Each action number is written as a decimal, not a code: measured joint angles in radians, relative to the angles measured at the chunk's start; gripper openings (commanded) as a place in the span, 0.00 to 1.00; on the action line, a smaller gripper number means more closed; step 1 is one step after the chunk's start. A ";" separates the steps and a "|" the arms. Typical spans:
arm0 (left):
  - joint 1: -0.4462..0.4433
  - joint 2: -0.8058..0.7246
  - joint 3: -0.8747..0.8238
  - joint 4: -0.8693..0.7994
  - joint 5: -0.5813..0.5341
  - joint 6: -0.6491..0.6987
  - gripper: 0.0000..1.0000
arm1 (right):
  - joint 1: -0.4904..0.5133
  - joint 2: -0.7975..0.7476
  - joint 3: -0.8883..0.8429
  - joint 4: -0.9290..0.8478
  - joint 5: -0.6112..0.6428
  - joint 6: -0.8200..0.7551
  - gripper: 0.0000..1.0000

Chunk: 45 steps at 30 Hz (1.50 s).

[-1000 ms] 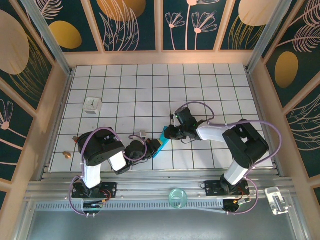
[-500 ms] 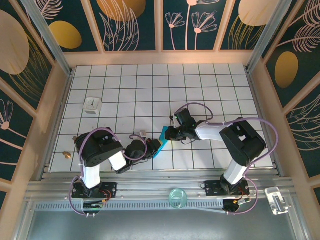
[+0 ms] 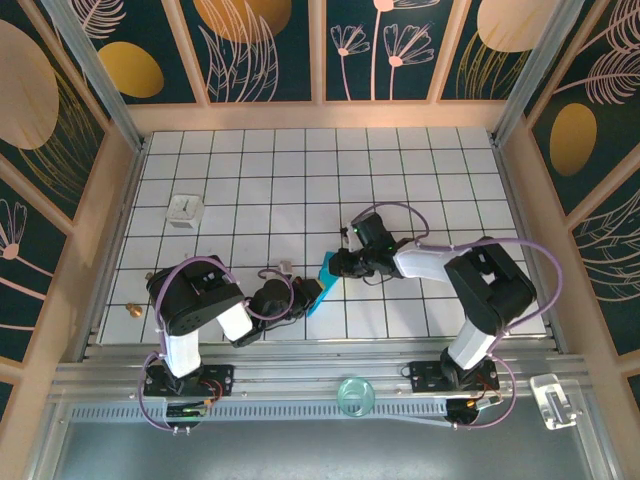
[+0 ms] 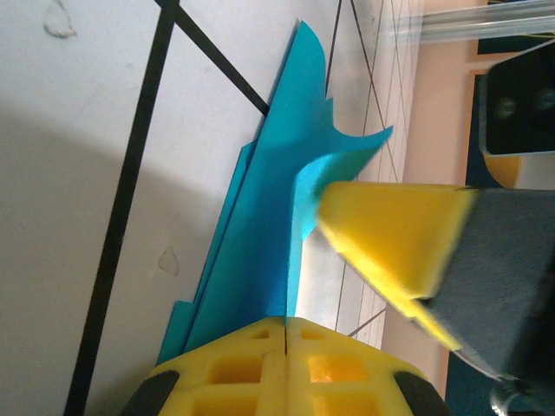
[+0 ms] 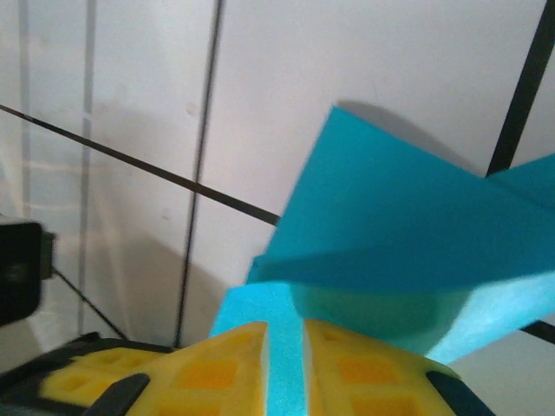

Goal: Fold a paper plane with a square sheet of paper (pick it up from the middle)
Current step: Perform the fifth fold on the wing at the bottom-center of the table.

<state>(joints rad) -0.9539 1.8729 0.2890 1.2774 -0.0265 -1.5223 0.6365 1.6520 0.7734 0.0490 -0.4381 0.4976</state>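
The square sheet of paper, teal-blue and folded into a narrow layered strip, hangs between both grippers near the table's front middle. My left gripper is shut on its near end; in the left wrist view the pads meet on the paper's edge at the gripper. My right gripper is at the far end, and one of its yellow fingers shows in the left wrist view. In the right wrist view a flap of the paper runs through a narrow gap in the right gripper, whose jaws stand slightly apart.
A small white cube sits at the back left of the tiled table. A small brown bit lies near the left edge. On the front rail stand a clear cup and a clear holder.
The right gripper's jaws have eased apart a little around the paper, and its wrist shifted slightly. The left gripper stays shut on the paper in the same place.
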 measured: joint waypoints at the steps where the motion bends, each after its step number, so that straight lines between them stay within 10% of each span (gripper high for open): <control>1: 0.000 -0.002 -0.002 0.000 -0.004 0.000 0.00 | -0.010 -0.023 0.000 0.002 -0.004 0.001 0.19; 37: 0.000 0.015 -0.049 0.069 -0.053 -0.114 0.00 | -0.001 0.152 0.064 0.042 -0.035 -0.074 0.08; 45: 0.002 -0.087 -0.039 -0.093 -0.058 -0.050 0.19 | 0.000 0.152 0.064 0.041 -0.033 -0.092 0.07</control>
<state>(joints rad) -0.9516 1.7863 0.2497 1.1847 -0.0841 -1.5719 0.6365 1.8038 0.8379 0.0902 -0.4713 0.4061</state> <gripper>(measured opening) 0.148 0.072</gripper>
